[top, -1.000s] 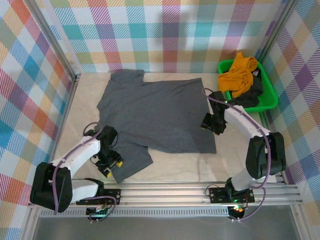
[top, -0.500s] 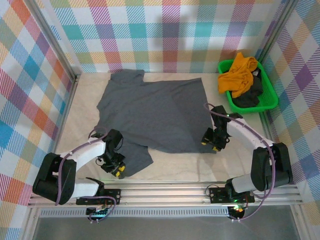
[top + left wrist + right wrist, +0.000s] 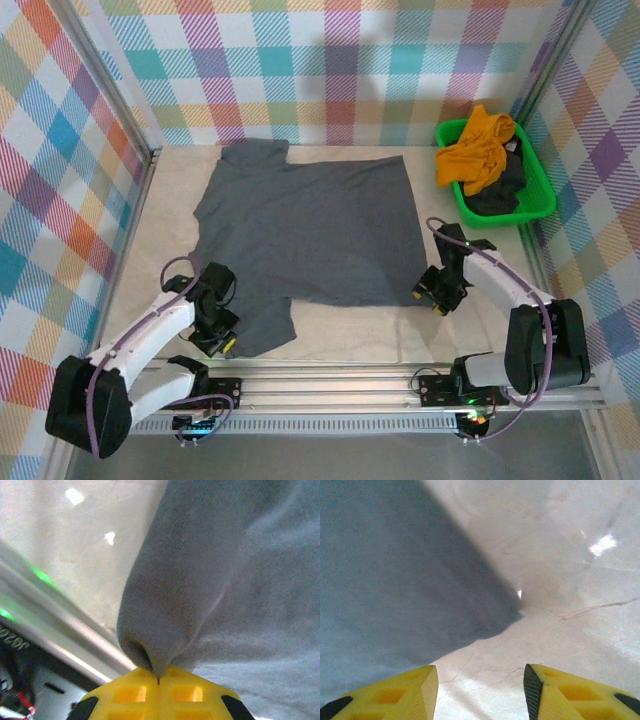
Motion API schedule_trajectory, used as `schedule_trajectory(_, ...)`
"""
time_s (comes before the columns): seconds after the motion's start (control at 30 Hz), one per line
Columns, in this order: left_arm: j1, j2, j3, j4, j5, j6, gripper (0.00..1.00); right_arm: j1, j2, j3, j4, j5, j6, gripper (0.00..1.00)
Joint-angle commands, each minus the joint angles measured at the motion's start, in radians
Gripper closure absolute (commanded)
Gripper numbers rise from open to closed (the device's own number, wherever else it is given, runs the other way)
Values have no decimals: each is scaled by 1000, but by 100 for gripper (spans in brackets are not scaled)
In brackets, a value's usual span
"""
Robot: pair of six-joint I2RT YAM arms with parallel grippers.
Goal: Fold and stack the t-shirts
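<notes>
Plaid walls (image 3: 330,70) in many colours close around a pale counter (image 3: 380,335), with a metal rail (image 3: 400,385) along its near edge where both arms are bolted. Spread flat over most of the counter lies the slate-grey t-shirt (image 3: 310,230), with one flap of it reaching toward the near left. The left end effector (image 3: 226,342) sits at the near edge of that flap. In the left wrist view its yellow fingers (image 3: 131,695) are pressed together, with a fold of grey cloth pinched between their tips and the fabric bulging up from the pinch. The right end effector (image 3: 431,300) is low over the counter, just beside the shirt's near right corner. In the right wrist view its jaws stand partly apart with bare counter between them, gripping nothing, and the corner of the cloth lies just ahead of them. At the far right a green bin (image 3: 545,205) holds the mustard-orange t-shirt (image 3: 478,145), bunched on top of the dark charcoal t-shirt (image 3: 498,195).
</notes>
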Motion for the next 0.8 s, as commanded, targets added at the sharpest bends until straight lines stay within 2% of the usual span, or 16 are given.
schedule_trajectory(0.0,-5,-36,24,-123,-11,26,100,-23,-9,-37,21,-24,83,51)
schedule_trajectory(0.2,-5,5,54,-127,-14,55,100,-87,58,-59,105,-40,78,57)
schedule_trajectory(0.4,-4,28,66,-127,-11,74,100,-93,133,-41,192,-95,99,65)
schedule_trajectory(0.47,-4,24,64,-131,-9,75,100,-93,151,-38,199,-103,103,70)
schedule_trajectory(0.67,-4,-2,71,-189,11,109,100,-93,127,-52,146,-76,93,98)
schedule_trajectory(0.77,-4,-41,82,-272,18,146,100,-90,29,-46,44,-41,78,100)
